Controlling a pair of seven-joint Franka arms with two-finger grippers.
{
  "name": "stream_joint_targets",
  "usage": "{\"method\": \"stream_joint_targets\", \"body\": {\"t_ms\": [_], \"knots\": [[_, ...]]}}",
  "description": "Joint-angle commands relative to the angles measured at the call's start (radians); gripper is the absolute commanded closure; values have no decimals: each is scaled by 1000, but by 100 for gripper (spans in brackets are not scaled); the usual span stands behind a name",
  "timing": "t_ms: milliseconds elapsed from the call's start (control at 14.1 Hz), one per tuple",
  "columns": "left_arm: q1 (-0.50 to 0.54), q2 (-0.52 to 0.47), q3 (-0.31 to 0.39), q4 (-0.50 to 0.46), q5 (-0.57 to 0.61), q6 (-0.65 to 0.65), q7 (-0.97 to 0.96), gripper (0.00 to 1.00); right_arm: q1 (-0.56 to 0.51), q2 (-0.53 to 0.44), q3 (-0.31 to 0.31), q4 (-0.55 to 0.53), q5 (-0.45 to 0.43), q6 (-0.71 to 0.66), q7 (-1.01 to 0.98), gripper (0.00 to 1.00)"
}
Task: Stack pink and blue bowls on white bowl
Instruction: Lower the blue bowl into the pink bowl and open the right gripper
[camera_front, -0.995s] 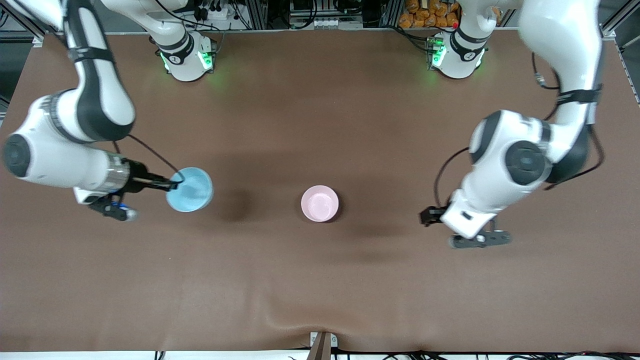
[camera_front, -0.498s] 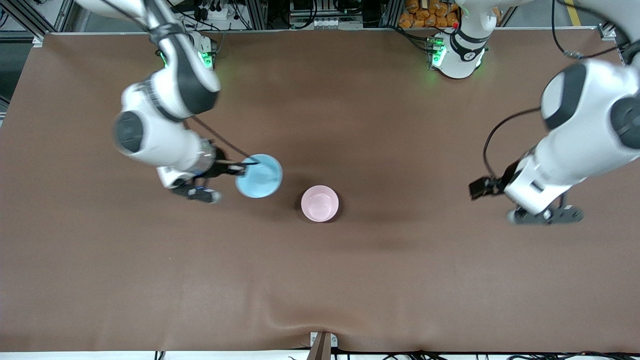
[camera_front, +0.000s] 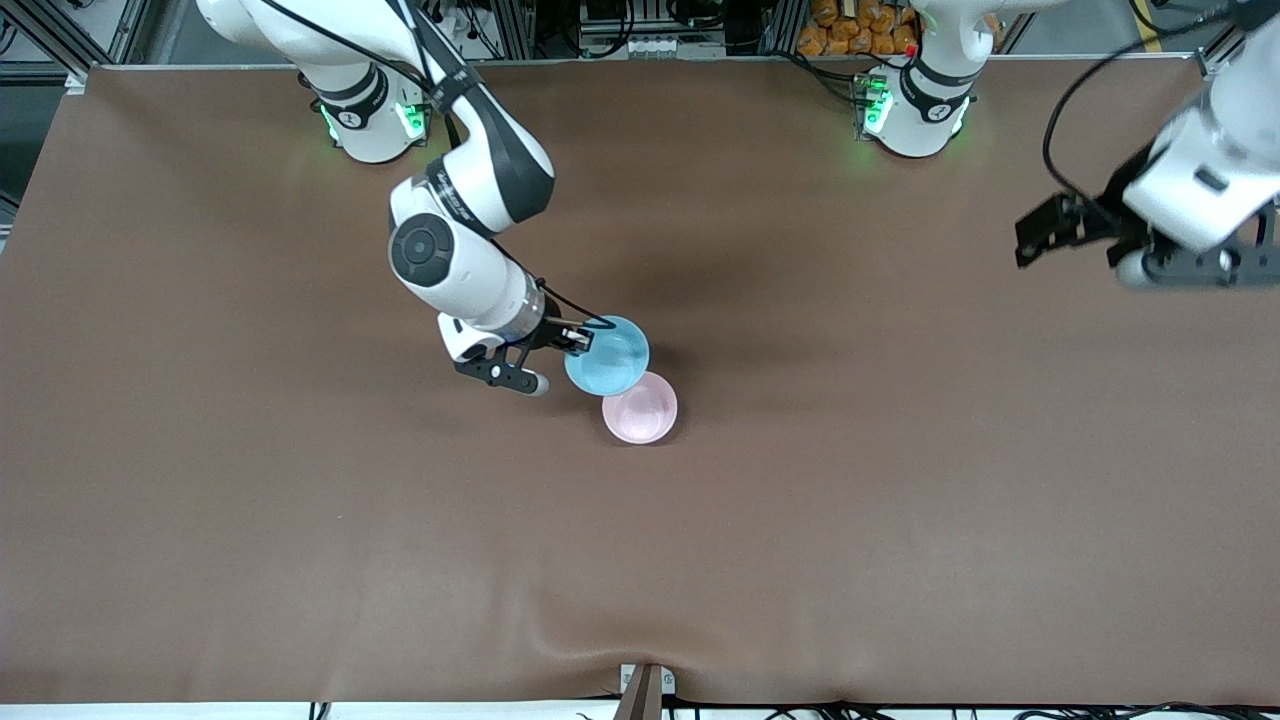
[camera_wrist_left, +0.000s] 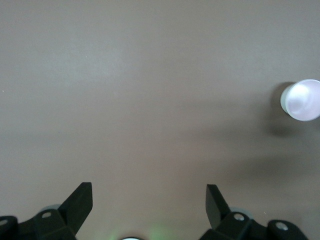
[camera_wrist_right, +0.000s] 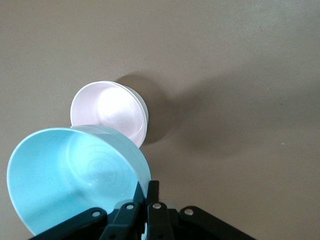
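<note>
While the right pincer (camera_front: 578, 340) grips the rim of the light sky-blue, round, smooth plastic bowl (camera_front: 607, 355), that bowl hangs in the air, partly over the pale pink, round, smooth plastic bowl (camera_front: 640, 407). The pink bowl stands on the brown worktop (camera_front: 640, 560), nested in a white bowl whose rim (camera_wrist_right: 144, 111) shows around its edge in the right wrist view. Seen from the front, the blue bowl overlaps the pink bowl's edge on the side toward the right arm's base. The left pincer (camera_front: 1180, 268), fingers (camera_wrist_left: 77, 202) spread wide and empty, hovers over bare worktop, well apart from the pink bowl, toward the left arm's end.
</note>
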Motion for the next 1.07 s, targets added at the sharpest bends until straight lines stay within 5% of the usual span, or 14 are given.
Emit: {"method": "stream_joint_targets", "body": {"t_ms": [0, 284, 995], "knots": [[-7, -78, 53, -89, -40, 11, 67, 0, 26, 80, -13, 109, 11, -9, 73, 100], [-19, -53, 126, -73, -21, 38, 168, 0, 37, 183, -13, 206, 3, -8, 136, 100], [-17, -46, 137, -72, -21, 58, 168, 0, 51, 249, -16, 220, 2, 34, 134, 100]]}}
